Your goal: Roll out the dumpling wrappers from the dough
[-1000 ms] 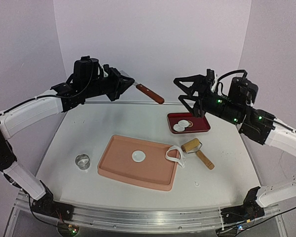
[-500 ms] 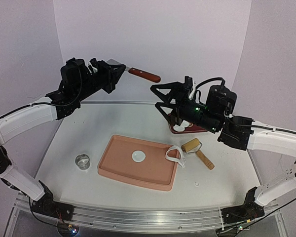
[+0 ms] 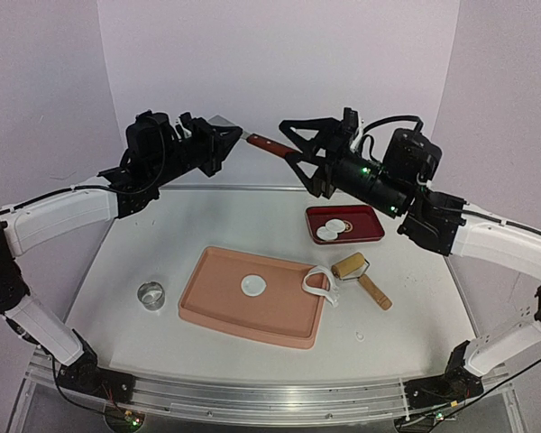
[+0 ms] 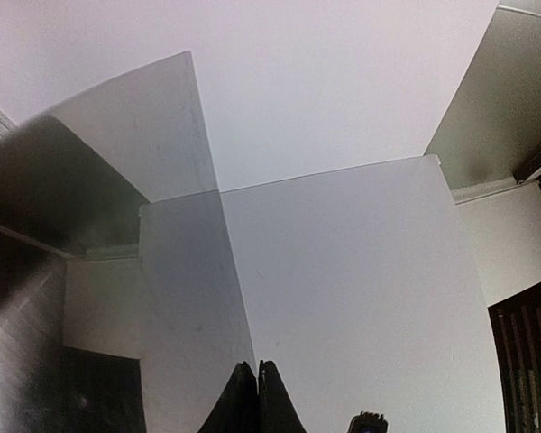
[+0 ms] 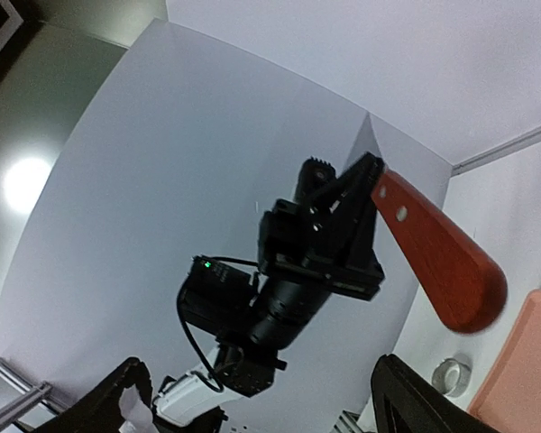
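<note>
My left gripper (image 3: 233, 137) is held high over the table's far side, shut on the metal blade of a scraper (image 4: 185, 271). The scraper's red-brown wooden handle (image 3: 265, 144) points right. My right gripper (image 3: 290, 146) stands open and faces that handle. In the right wrist view the handle (image 5: 433, 257) lies ahead of the gripper, up and to the right of its fingertips, apart from them. One dumpling wrapper (image 3: 253, 286) lies on the pink board (image 3: 216, 311). Two more wrappers (image 3: 332, 229) sit in the red tray (image 3: 371, 233). A holed strip of dough (image 3: 320, 281) hangs over the board's right edge.
A wooden rolling pin (image 3: 361, 278) lies right of the board, beside the dough strip. The metal ring cutter (image 3: 151, 294) stands left of the board. Both arms are high above the table, near the back wall.
My right arm has swung up and left from over the red tray to face the scraper handle. My left arm has lifted and turned the scraper, so its handle now sits higher.
</note>
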`<state>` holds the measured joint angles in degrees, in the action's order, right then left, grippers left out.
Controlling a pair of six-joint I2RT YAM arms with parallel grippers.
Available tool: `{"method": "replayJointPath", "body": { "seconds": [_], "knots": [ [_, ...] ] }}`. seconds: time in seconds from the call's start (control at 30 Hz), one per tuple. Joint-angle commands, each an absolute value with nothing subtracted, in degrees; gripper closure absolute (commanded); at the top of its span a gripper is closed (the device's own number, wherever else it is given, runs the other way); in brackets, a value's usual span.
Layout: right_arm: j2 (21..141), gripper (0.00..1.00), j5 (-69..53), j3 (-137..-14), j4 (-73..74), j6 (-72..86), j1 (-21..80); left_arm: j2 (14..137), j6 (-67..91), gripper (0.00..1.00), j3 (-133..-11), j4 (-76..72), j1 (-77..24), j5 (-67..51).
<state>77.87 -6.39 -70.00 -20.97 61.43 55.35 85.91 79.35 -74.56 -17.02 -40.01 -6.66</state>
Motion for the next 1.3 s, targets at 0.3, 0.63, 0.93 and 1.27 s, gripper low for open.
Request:
{"method": "replayJointPath", "body": {
  "seconds": [0.3,0.63,0.93,1.27],
  "knots": [
    [83.58,0.26,-22.76,-77.61,-21.53,68.86,49.95,84.73,75.74,1.00,-79.95,-18.96,-38.63,-8.85],
    [83.30,0.25,-27.87,-76.70,-18.47,68.59,49.93,83.95,75.40,1.00,-81.18,-17.22,-35.80,-11.42],
    [87.50,0.23,-21.23,-80.30,-18.72,67.65,49.98,81.99,75.84,1.00,-80.97,-15.92,-35.82,-12.36],
    [90.84,0.32,-19.07,-85.19,-20.59,65.84,49.94,79.28,76.69,1.00,-78.01,-15.32,-35.77,-11.25]
  ]
}}
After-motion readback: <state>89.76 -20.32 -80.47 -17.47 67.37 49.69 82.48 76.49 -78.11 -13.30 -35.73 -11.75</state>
